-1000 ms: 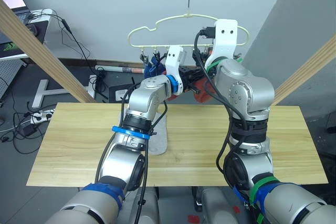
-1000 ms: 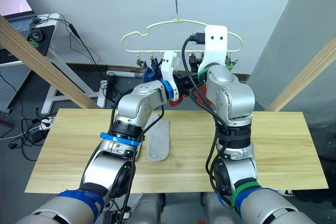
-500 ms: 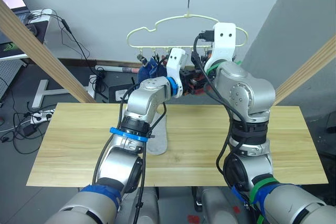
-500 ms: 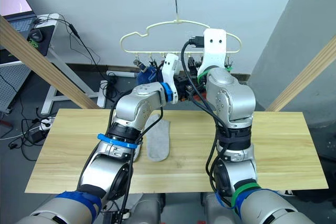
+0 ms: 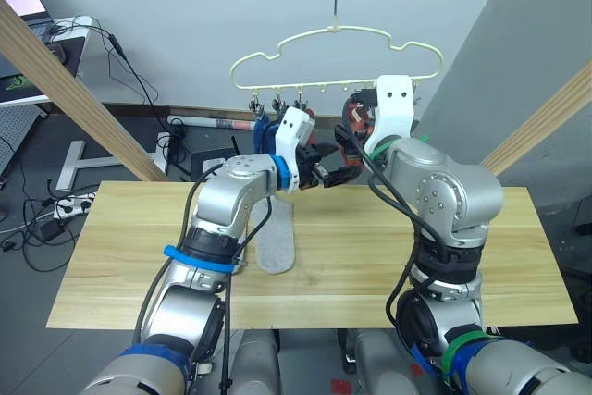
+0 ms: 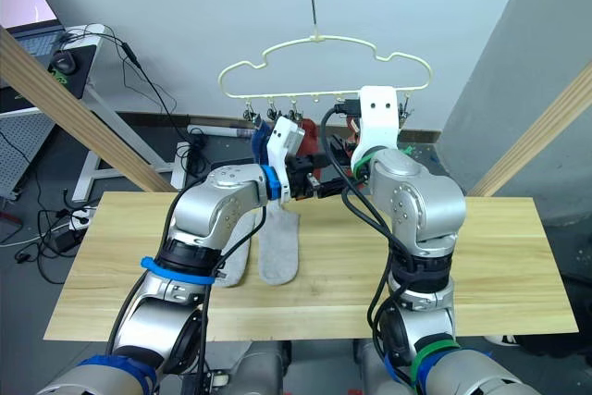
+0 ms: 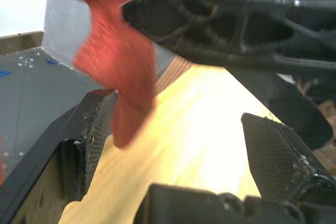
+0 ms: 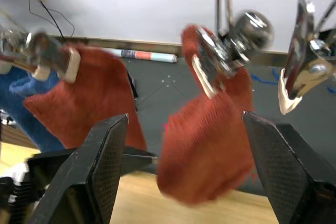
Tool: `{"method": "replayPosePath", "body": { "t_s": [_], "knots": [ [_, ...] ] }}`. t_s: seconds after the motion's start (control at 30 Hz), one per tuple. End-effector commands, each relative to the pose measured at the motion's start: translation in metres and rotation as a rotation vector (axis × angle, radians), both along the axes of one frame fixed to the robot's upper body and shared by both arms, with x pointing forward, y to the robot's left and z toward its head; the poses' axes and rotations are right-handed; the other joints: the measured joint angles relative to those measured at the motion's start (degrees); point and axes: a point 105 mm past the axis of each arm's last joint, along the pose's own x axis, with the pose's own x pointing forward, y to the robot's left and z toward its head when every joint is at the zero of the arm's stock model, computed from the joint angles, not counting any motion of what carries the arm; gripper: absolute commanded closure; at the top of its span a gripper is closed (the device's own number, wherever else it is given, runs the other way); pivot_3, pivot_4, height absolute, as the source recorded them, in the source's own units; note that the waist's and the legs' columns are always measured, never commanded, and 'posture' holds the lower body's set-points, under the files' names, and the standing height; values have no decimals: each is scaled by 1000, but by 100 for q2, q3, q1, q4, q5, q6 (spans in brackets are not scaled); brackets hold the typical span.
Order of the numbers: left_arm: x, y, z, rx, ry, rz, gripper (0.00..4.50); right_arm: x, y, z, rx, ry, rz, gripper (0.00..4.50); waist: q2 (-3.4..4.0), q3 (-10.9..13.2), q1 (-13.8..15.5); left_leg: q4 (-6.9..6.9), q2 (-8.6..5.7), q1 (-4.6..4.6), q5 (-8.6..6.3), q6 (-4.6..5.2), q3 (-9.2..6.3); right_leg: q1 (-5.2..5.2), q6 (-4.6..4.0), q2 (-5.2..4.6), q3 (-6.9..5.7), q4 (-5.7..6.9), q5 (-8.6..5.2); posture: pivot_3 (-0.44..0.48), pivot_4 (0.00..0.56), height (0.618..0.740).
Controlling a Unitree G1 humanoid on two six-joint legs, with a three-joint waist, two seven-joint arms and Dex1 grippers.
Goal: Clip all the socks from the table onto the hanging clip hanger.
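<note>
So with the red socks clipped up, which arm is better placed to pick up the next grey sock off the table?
Probably the left. The two grey socks lie on the table directly under the left arm, whose open left gripper is raised beside the right one. The open right gripper is raised at the clip hanger.

The way up to the clip hanger point(image 6: 324, 69) is being crowded by both grippers and hanging red socks point(image 8: 210, 145). The table point(image 6: 518, 256) is being left open at its right.
</note>
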Motion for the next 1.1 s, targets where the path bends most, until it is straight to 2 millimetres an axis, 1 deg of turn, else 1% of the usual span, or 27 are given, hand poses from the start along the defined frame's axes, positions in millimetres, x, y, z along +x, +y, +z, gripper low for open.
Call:
{"method": "replayPosePath", "body": {
  "t_s": [0.03, 0.1, 0.17, 0.3, 0.43, 0.6, 0.67, 0.77, 0.8, 0.83, 1.1],
  "knots": [
    [-14, 8, 25, -51, -126, -61, 200, -20, -1, 14, -36, -108, 62, 897, 0, 0, -1, -1, 0, 0, 0, 0, 0, 0, 0, 0, 0, -1, 0, 10, 294, 740],
    [-18, 14, 30, -63, -143, -72, 200, -26, -3, 14, -52, -131, 70, 897, 0, 0, -1, 0, 0, 0, 0, 0, 0, 0, 0, 0, 0, 0, 0, 11, 290, 740],
    [-24, 25, 40, -69, -183, -97, 200, -34, -8, 8, -69, -152, 63, 897, 0, 0, -1, 1, 0, 1, 0, 0, 0, 0, 0, 0, 0, 1, 0, 15, 286, 740],
    [-30, 42, 54, -52, -246, -121, 200, -42, -13, 1, -77, -179, 41, 897, 0, 0, -1, 1, 1, 3, 0, 0, -2, 2, 1, 1, 0, 0, -1, 27, 273, 740],
    [-36, 63, 70, -22, -291, -150, 200, -42, -18, 6, -38, -232, -21, 897, 0, 0, -5, 2, 0, 4, 0, 0, -2, 2, 1, 1, 0, 1, -1, 36, 271, 740],
    [-38, 78, 90, 3, -343, -170, 200, -36, -24, 7, -7, -254, -83, 897, 0, 0, 8, 1, 1, 2, 0, 0, -4, 2, 1, 1, -3, -1, -1, 52, 268, 740],
    [-36, 82, 96, 6, -345, -168, 200, -35, -24, 7, 13, -249, -91, 897, 0, 0, 18, 1, 0, 2, 0, 0, -4, 2, 1, 1, -3, -1, -1, 55, 267, 740],
    [-32, 84, 102, 7, -355, -154, 174, -33, -24, 9, 37, -250, -99, 333, 0, 0, 18, 1, 0, 2, 0, 0, -3, 2, 1, 1, -3, -1, -1, 57, 265, 740],
    [-32, 83, 103, 7, -359, -151, 174, -31, -25, 10, 40, -255, -107, 84, 0, 0, 16, 1, 0, 2, 0, 0, -3, 2, 1, 1, -3, -1, -1, 60, 263, 740],
    [-31, 83, 103, 7, -360, -151, 174, -30, -25, 11, 41, -258, -113, 7, 0, 0, 16, 1, 1, 2, 0, 0, -3, 2, 1, 1, -3, -1, -1, 60, 263, 740],
    [-33, 82, 103, 17, -350, -160, 174, -25, -28, 12, 38, -249, -138, 7, 0, 0, 15, 1, 2, 2, 0, 0, -4, 1, 1, 1, -4, 1, -1, 62, 262, 740]
  ]
}}
